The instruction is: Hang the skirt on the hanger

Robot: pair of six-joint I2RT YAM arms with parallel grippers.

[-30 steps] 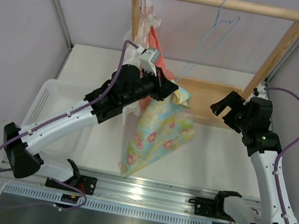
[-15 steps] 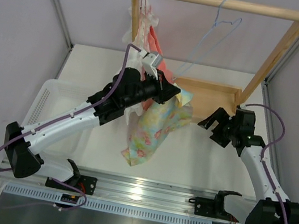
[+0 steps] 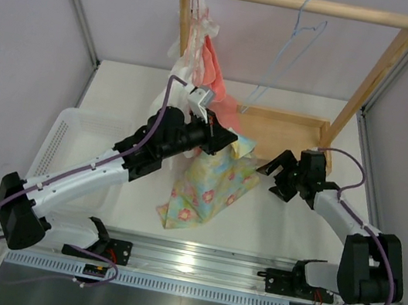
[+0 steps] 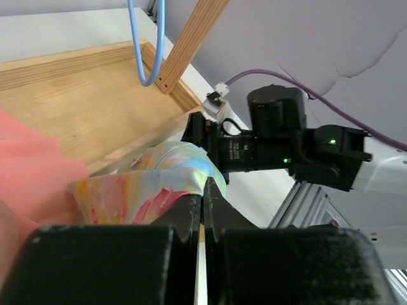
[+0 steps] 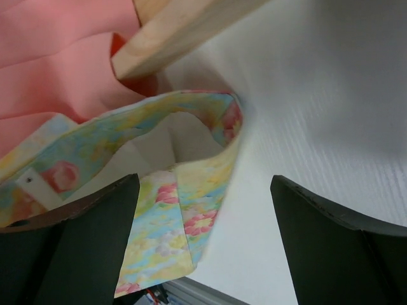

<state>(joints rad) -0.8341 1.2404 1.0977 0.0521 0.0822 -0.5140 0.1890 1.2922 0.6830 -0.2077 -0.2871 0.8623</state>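
Left end effector (image 3: pixel 225 136) is clamped on the skirt (image 3: pixel 210 185) at one corner of the waistband. In the left wrist view its jaws are pressed flat together with cloth pinched between them. Held by that single corner, the skirt drapes down toward the near edge of the bench (image 3: pixel 294 222); whether the hem rests on the bench cannot be told. Judged reason for the hold: it lets the waist sag open for a second grip. Right end effector (image 3: pixel 272 177) is spread wide and carries nothing, low over the bench just right of the skirt. In its wrist view the waistband loop gapes between the fingers (image 5: pixel 70 241), touching neither. Judged step: the right arm is lining up to take the far side of the waist. The hanger (image 3: pixel 285 64) hangs by its hook from the rod (image 3: pixel 299 2), above and behind, well apart from the skirt and not yet dressed. Edges: the corner of the wooden rack base (image 3: pixel 286 131) sits just behind the waistband, and the pink garment (image 3: pixel 212 64) crowds the left arm's far side. Room to move: bare bench right of the skirt and open air under the hanger. A careless close could catch the base edge.
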